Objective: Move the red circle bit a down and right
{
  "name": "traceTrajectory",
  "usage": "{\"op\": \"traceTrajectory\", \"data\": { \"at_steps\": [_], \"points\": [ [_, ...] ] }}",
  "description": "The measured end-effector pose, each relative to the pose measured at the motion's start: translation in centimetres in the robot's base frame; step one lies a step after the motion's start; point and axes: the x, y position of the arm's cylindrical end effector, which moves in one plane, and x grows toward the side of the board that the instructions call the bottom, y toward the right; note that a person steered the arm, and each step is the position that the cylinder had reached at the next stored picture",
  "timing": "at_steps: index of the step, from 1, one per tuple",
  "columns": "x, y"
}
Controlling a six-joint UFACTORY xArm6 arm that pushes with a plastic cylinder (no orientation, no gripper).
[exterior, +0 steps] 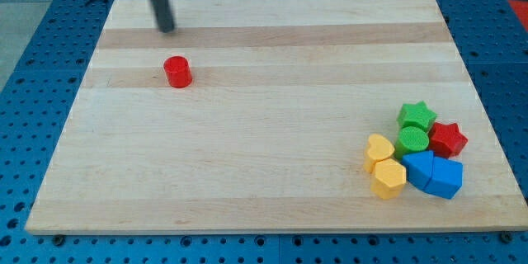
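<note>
1. Nearest the camera, by the board's bottom right corner: a tight cluster of blocks. The yellow hexagon [389,178] and yellow heart [379,150] form its left side; two blue blocks [435,173], shapes not clear, touch each other at its lower right.
2. Above these sit the green circle [412,141], the green star [417,116] and the red star [448,139], all touching or just beside their neighbours.
3. The task's thing, the red circle [177,72], stands alone near the top left corner of the wooden board [264,181], well apart from the cluster.
4. My tip [167,28] is moving near the board's top edge, just above and slightly left of the red circle, not touching it. The arm carries no claw, so nothing is clenched, released or grasped.
5. Risk: the tip lies more above than left of the circle, so a straight push would likely drive it mostly down, with little rightward travel.
6. Risk: an off-centre contact on the round side may let the circle slip sideways off the rod.
7. Risk: too long a push would overshoot the small shift asked for.
8. Containers: none in view.
</note>
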Motion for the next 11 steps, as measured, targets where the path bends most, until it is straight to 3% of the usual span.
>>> {"op": "traceTrajectory", "data": {
  "at_steps": [1, 2, 4, 8, 11],
  "points": [
    [2.8, -6.4],
    [5.8, -5.5],
    [9.5, 2.9],
    [10.6, 12.6],
    [10.3, 12.7]
  ]
}}
